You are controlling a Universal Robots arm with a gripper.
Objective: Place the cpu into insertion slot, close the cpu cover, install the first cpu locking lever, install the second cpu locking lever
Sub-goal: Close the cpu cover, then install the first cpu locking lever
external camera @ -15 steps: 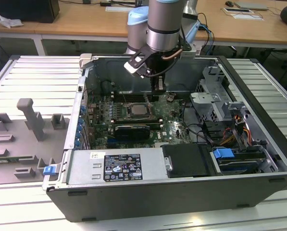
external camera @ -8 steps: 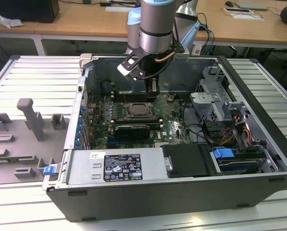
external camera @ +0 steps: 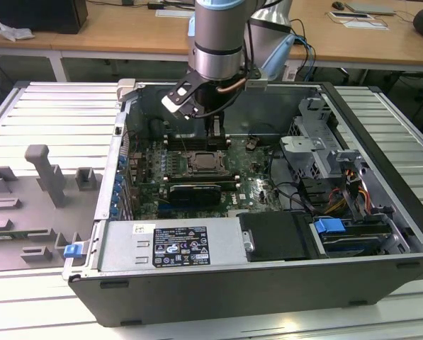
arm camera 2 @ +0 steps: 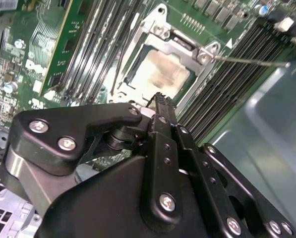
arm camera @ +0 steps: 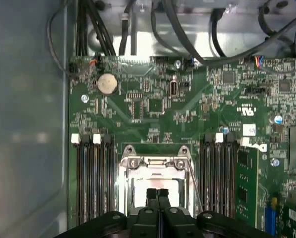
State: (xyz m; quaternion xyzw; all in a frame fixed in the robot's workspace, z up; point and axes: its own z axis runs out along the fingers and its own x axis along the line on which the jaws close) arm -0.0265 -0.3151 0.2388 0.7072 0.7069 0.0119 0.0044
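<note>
The cpu (arm camera 2: 162, 74) lies in the insertion slot (external camera: 206, 163), its pale metal top showing through the window of the cpu cover (arm camera 2: 183, 43), which lies flat over it. The cover's silver frame (arm camera: 155, 162) also appears in the first wrist view, with the chip (arm camera: 138, 191) beneath. My gripper (arm camera: 157, 192) hangs just above the socket's edge, black fingers pressed together and nothing between them; it is also seen from behind as the gripper (arm camera 2: 160, 99) and from outside as the gripper (external camera: 213, 133). A thin locking lever (arm camera 2: 252, 62) sticks out sideways over the memory slots, away from the frame.
Long black memory slots (arm camera: 90, 173) flank the socket on both sides. A black expansion card (external camera: 193, 191) sits in front of it. Drive cages and cables (external camera: 324, 163) fill the case at the exterior view's right, and a grey fixture tray (external camera: 34, 198) lies outside at its left.
</note>
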